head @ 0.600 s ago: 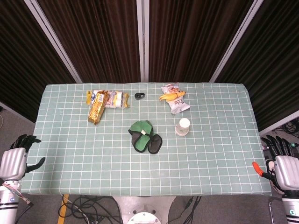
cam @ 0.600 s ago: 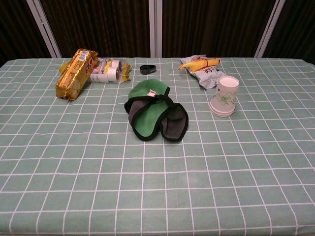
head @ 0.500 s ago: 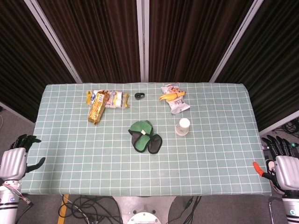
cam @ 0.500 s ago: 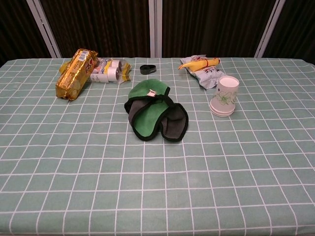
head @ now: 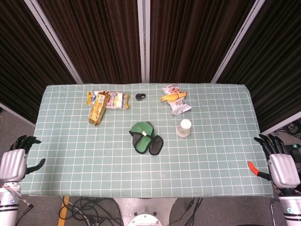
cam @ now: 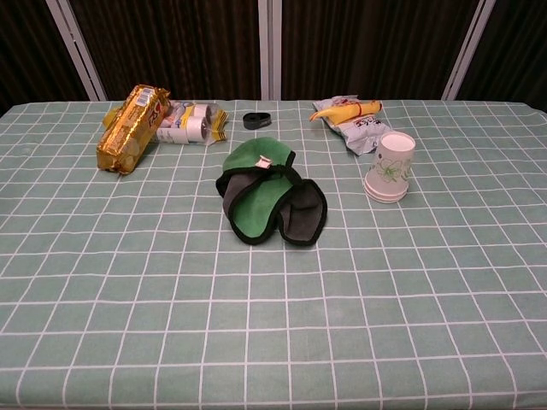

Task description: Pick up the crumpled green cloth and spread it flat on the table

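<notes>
Cloth (head: 146, 137) sits crumpled abt table centre, green w/ grey-black folds, untouched. Step in hand, I'd judge: the reach, just begun by the right hand. Right hand (head: 282, 168) at 4 o'clock off the table edge, fingers spread, empty; left hand (head: 13, 162) at 8 o'clock, same. This move needs the right hand to travel inward and pinch a fold w/o knocking the cup (head: 184, 128) at cloth's 3 o'clock. Snack packs (head: 106, 101) at 11: print too small to read. Cup shows a floral mark, no text.

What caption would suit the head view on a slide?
Crumpled green cloth lies mid-table among snacks and a paper cup; the left hand waits open at the near corner while the open right hand starts inward.
</notes>
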